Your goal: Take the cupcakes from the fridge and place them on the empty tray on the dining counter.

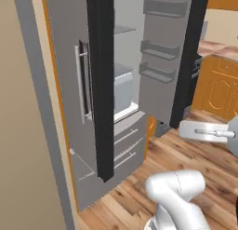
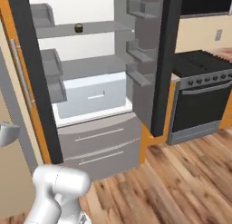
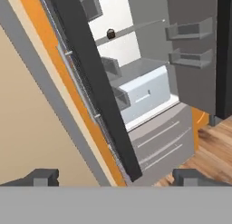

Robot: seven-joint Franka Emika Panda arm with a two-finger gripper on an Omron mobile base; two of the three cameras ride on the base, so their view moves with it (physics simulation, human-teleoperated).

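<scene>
The fridge (image 2: 97,146) stands with both upper doors swung open, showing its grey-white shelves. A dark brown cupcake (image 2: 78,28) with a pale top sits alone on the upper shelf, and it is also small and far off in the hand view (image 3: 110,34). My gripper (image 3: 118,177) is open and holds nothing. It hangs well back from the fridge, in front of the left door's black edge (image 3: 95,87). That door's bar handle (image 1: 82,82) faces the left base view. The tray and the dining counter are out of view.
A pale crisper drawer (image 2: 93,98) fills the fridge's lower inside, with two steel drawers (image 2: 102,148) below. The right door (image 2: 145,60) carries several bins and juts toward a black stove (image 2: 204,94). A beige wall (image 1: 23,154) is at the left; wood floor (image 2: 181,187) lies open.
</scene>
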